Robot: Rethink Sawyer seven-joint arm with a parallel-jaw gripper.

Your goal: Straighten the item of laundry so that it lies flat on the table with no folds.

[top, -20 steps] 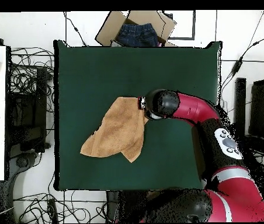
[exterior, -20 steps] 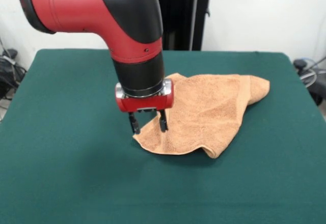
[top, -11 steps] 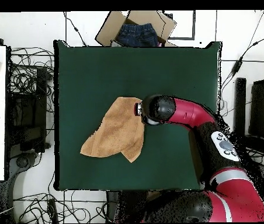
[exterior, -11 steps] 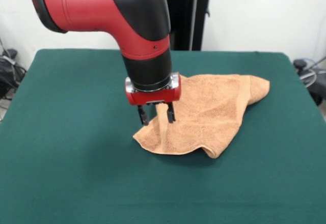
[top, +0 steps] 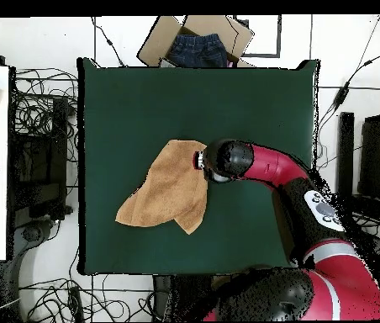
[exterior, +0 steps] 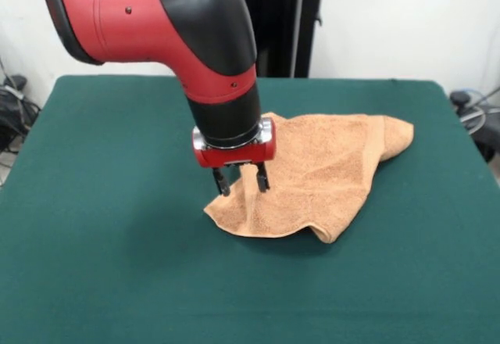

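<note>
Towel sits a bit off the middle of the green table, rumpled, not flat: one flap doubled over along the front edge, a bunched corner sticking out on the far side from the arm, creases across the top. Gripper hangs straight down over the towel's edge nearest the arm, fingers parted with a strip of cloth showing in the gap. Tips look level with or just into the terry, but I can't tell if they're pinching anything; reads as spread, not clamped. Placing it at that edge makes sense: that's the free border, so a pinch there would let the arm drag the fold open. From overhead the arm reaches in from the side and the wrist covers that same border of the towel. Cardboard box with dark cloth in it sits off the table's edge, not involved. Task looks early, folds all there.
</note>
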